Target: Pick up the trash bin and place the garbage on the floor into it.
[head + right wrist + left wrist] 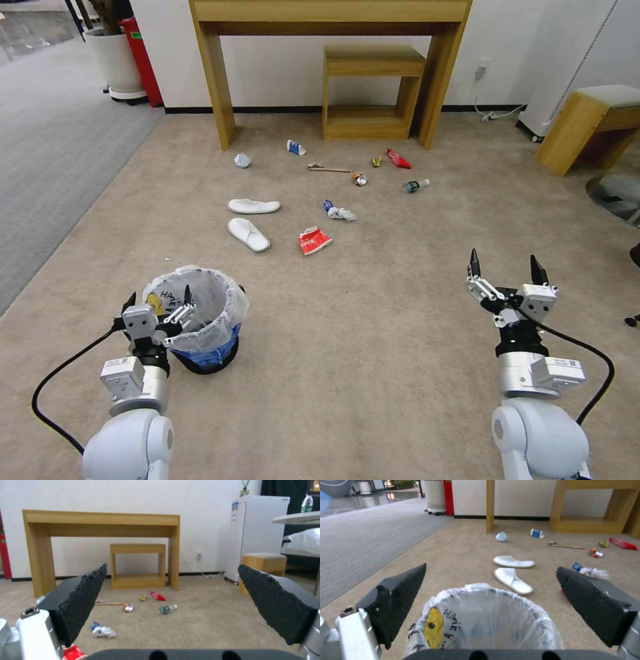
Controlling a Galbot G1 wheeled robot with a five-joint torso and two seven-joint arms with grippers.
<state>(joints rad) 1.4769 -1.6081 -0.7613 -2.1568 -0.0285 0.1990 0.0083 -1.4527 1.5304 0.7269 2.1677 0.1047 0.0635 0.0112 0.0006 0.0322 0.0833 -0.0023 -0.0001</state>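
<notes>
On the beige floor (373,320) seen from the head view, the trash bin (200,317) is standing unlifted, the left hand (159,308) gaping around its near rim; slippers (250,220), carton (314,241) and other garbage are lying ahead, uncollected. Left wrist view: its fingers (403,592) are straddling the bag-lined rim. Right wrist view: the right hand (173,600) is hovering open, facing the wooden worktop (100,521).

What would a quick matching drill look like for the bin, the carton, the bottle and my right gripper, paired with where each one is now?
Things:
1. trash bin
2. red-white carton
3. plastic bottle
4. right gripper

Places or states:
A. open, in the air over bare carpet
B. lying just right of the nearer slipper
C. upright at the open left gripper
D. on the carpet right of the crushed can

Pairs: 1-C, 2-B, 3-D, 4-A
</notes>
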